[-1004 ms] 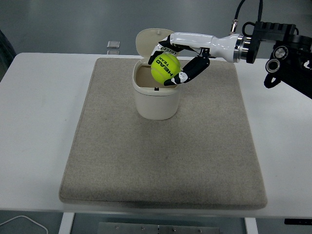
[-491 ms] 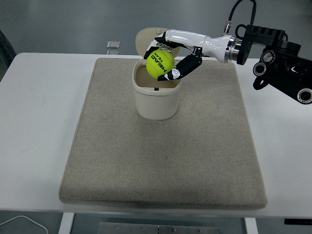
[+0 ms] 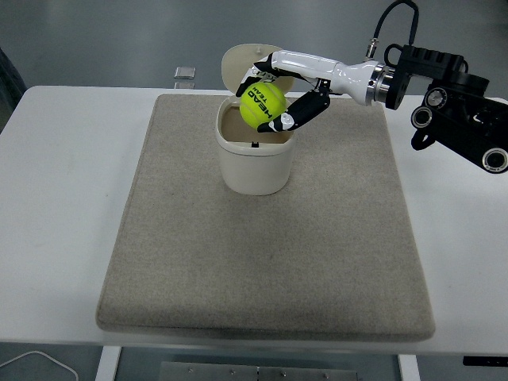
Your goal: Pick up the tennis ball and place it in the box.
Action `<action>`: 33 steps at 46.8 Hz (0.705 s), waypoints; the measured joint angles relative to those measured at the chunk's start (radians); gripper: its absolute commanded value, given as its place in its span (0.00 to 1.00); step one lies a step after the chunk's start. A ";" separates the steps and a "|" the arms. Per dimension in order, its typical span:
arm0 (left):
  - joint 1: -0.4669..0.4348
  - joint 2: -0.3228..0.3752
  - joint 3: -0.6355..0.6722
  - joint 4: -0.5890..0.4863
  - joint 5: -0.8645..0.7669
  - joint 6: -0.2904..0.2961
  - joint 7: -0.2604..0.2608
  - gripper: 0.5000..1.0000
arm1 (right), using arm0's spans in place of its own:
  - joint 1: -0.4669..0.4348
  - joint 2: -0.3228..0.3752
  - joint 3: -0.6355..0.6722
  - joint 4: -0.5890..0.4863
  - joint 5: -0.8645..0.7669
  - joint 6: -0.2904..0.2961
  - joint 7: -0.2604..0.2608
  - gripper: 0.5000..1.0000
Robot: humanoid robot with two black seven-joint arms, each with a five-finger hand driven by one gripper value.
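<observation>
1. Since a second ago, your right robot hand (image 3: 274,99) has carried the tennis ball (image 3: 263,108) a little toward the left of the frame, from above the box's right rim to over its opening; in the last half second it has barely shifted.
2. Right now the robot hand is closed around the tennis ball, fingers (image 3: 302,113) curled under and behind it, with the white forearm reaching in from the upper right of the frame. The ball sits just above the mouth of the small cream box (image 3: 254,163), in the upper middle of the frame, not yet inside.
3. Your left arm does not show in this view.
4. Watch the release. The ball looks about two-thirds as wide as the opening, so if you let go while it is off-centre toward the right rim, it could strike the rim and bounce out onto the mat.
5. The open lid (image 3: 238,65) stands up just behind the ball. A finger brushing it as the hand spreads could tip the lid forward or nudge the light box.
6. The box stands on a beige felt mat (image 3: 262,262) that covers most of the white worktop (image 3: 63,198); a ball escaping there would likely roll.
7. A small clear block (image 3: 184,73) lies at the worktop's far edge, and a white cable (image 3: 36,361) curls at the lower left. Behind is a plain grey floor.
</observation>
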 measured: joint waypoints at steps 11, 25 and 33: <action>0.000 0.000 0.000 0.000 0.000 0.000 0.000 0.98 | -0.001 0.000 0.000 0.001 0.000 0.001 0.000 0.68; 0.000 0.000 0.000 0.000 0.000 0.000 0.000 0.98 | -0.008 0.000 -0.024 0.000 -0.001 0.002 0.001 0.72; 0.000 0.000 0.000 0.000 0.000 0.000 0.000 0.98 | -0.008 -0.003 -0.022 0.000 0.009 0.006 0.001 0.72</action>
